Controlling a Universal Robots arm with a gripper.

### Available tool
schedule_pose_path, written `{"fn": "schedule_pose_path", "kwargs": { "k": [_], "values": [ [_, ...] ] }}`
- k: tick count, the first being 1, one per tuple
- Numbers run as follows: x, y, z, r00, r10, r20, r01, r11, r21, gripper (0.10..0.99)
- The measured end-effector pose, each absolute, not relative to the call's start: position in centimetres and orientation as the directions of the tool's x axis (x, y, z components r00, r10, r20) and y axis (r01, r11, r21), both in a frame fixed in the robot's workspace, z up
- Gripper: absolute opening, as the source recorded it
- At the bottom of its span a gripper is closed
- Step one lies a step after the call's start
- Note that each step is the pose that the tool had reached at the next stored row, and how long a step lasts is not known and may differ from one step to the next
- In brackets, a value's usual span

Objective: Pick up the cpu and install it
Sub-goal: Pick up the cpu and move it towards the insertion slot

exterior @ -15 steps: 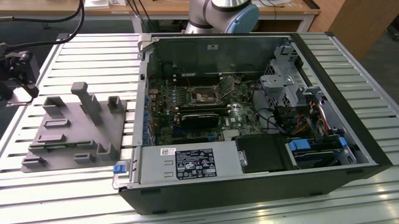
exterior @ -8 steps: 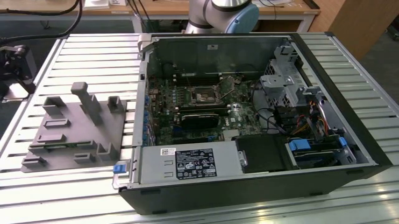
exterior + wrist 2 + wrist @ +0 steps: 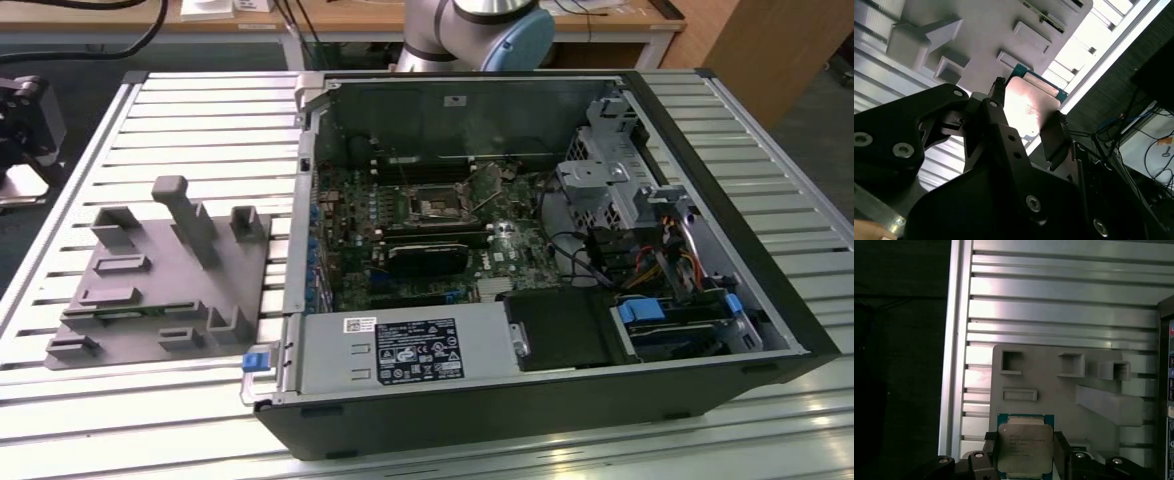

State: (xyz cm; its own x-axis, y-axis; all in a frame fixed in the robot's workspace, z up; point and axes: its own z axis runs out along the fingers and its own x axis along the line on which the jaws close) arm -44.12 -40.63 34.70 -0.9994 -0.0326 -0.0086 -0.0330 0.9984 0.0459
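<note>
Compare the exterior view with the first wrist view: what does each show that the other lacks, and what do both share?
Exterior view: the open computer case with its circuit board and socket, plus the arm's base. First wrist view: the cpu chip, clamped in the gripper, pale metal top towards the camera. Both: the grey fixture with upright posts, lying on the slatted metal table.

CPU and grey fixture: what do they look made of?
CPU: likely a metal lid, pale and silvery with a dull glare, on a green board rim. The fixture: probably plastic, matte uniform grey with blocky posts and no shine.
</note>
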Motion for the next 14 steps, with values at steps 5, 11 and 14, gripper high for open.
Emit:
{"fn": "schedule_pose_path", "kwargs": {
  "k": [5,11,14],
  "values": [
    [-44.1,-40.6,35.8,-0.999,-0.033,-0.009,-0.033,0.998,0.046,0.533],
    [-44.1,-40.6,37.4,-0.999,-0.033,-0.009,-0.033,0.998,0.046,0.533],
    [-44.1,-40.6,37.9,-0.999,-0.033,-0.009,-0.033,0.998,0.046,0.533]
  ]
}}
